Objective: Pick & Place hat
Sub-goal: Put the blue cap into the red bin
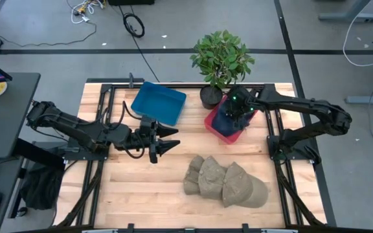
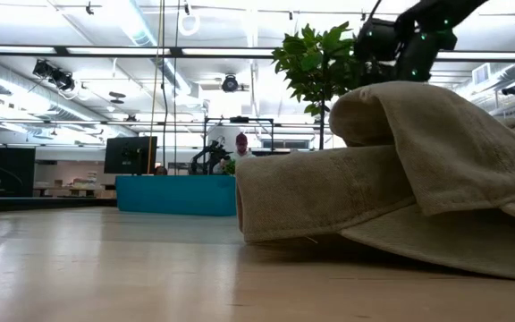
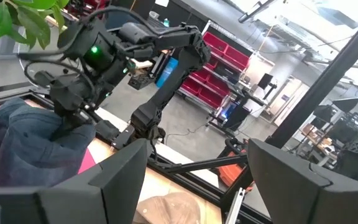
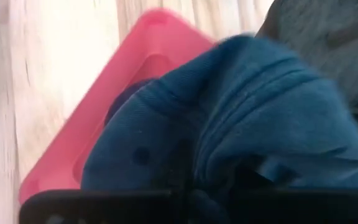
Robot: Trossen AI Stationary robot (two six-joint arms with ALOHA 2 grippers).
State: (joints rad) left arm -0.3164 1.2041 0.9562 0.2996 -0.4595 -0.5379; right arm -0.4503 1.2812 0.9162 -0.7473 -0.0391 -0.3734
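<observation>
The right arm reaches in from the right edge of the wooden surface (image 1: pixel 141 188), elbow bent, its wrist over the red tray (image 1: pixel 220 127) near the back. The right pincer (image 1: pixel 236 114) points down into a dark blue hat (image 1: pixel 228 120), which fills the tray; in the right wrist view the blue cloth (image 4: pixel 241 118) bunches right at the fingers, so the pincer appears clamped on the hat, though the fingertips are buried in fabric.

The left arm lies low and stretched across the left side of the surface, its left pincer (image 1: pixel 166 141) hanging just in front of the blue tray (image 1: pixel 159 102), fingers spread wide and holding nothing.

One blue hat is in the red tray. Three tan hats (image 1: pixel 225 182) lie overlapped in a row at the front of the surface. There are two trays, one blue and one red, and one potted plant (image 1: pixel 220 65) just behind the red tray.
</observation>
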